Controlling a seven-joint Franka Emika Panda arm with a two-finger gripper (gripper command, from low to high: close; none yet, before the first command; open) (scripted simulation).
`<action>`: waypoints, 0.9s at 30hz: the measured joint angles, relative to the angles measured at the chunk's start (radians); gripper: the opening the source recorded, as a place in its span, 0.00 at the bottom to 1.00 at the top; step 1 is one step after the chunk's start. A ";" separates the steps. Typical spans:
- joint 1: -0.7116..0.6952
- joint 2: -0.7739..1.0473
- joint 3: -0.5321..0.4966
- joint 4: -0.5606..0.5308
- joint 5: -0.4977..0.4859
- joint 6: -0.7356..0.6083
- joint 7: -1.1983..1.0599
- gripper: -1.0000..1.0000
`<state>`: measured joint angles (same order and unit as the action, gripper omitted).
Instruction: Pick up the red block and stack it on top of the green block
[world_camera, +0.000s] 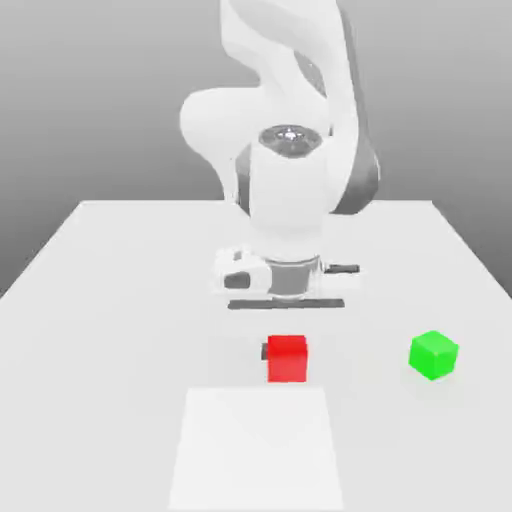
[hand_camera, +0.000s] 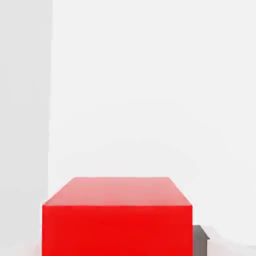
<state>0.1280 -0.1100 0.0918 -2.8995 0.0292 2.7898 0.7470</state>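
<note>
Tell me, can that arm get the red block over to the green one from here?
Probably yes. The gripper looks shut on the red block, and the green block sits apart toward the exterior view's right on the bare table, with nothing between them.

exterior facing arm; hand view close on red block (hand_camera: 117, 220)

You will find no text, label, brand, number or sign to read anywhere in these views.
</note>
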 joint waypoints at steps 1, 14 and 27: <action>0.025 -0.004 0.013 0.004 0.005 -0.007 -0.037 0.00; 0.355 -0.049 0.183 0.052 0.070 -0.098 -0.530 0.00; 0.434 0.172 0.197 0.075 -0.105 0.092 -0.535 1.00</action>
